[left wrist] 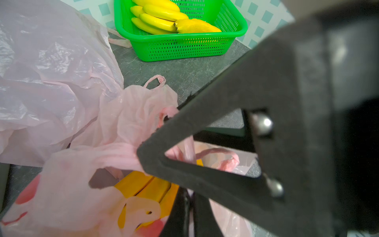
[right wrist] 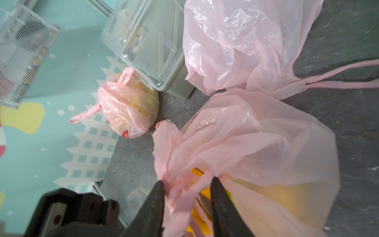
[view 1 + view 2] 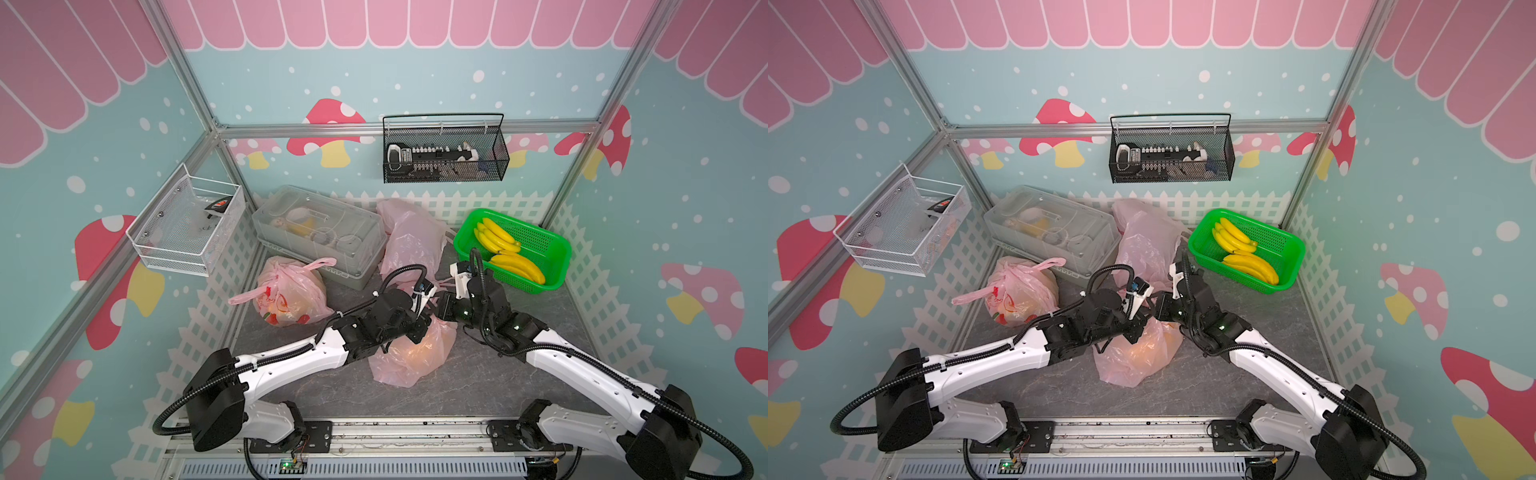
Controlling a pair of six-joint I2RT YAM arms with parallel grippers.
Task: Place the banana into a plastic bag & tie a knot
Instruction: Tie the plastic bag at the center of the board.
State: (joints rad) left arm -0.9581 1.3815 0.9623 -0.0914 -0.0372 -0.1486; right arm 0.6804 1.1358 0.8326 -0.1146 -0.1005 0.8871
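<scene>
— Top views both show the table (image 3: 478, 386) with the plastic bag (image 3: 411, 357) slumped at its middle. Anything inside?
— The banana (image 1: 143, 185) (yellow through the pink film).
— And the claws?
— Right gripper (image 2: 187, 182) stands narrowly parted, astride the bag's twisted handles (image 2: 184, 205). Left gripper (image 1: 189, 203) is pinched tight by the bag's mouth; whether plastic is caught there, I can't tell.
</scene>
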